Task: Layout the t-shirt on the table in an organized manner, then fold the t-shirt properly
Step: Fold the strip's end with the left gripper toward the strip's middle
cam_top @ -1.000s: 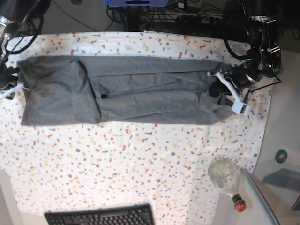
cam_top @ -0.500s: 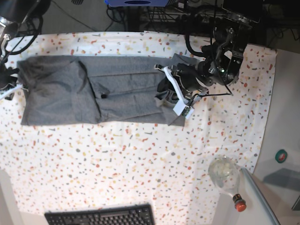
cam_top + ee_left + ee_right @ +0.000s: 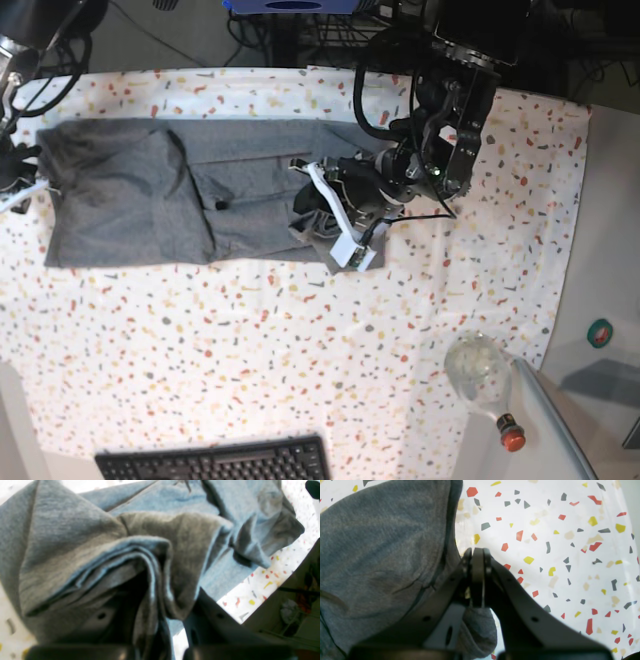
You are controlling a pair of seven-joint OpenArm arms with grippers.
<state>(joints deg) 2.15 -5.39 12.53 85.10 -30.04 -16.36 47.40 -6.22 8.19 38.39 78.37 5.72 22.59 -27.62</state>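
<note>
The grey t-shirt (image 3: 130, 200) lies as a long band across the far left half of the speckled table (image 3: 250, 340). My left gripper (image 3: 308, 215) is shut on its right end, which is lifted and doubled back over the middle. In the left wrist view, bunched layers of the t-shirt (image 3: 75, 542) fill the space between the dark fingers (image 3: 215, 620) of the left gripper (image 3: 162, 600). My right gripper (image 3: 22, 190) sits at the shirt's left edge. In the right wrist view the right gripper (image 3: 477, 560) is shut, with a lump of t-shirt (image 3: 382, 542) cloth pinched behind the tips.
A clear bottle with a red cap (image 3: 482, 380) lies near the front right corner. A black keyboard (image 3: 215, 462) sits at the front edge. A green roll (image 3: 600, 332) rests on the side surface to the right. Cables run along the back.
My left gripper has carried the shirt's right end leftward from the table's right side to above the shirt's middle, shortening the band. The right gripper has stayed in place.
</note>
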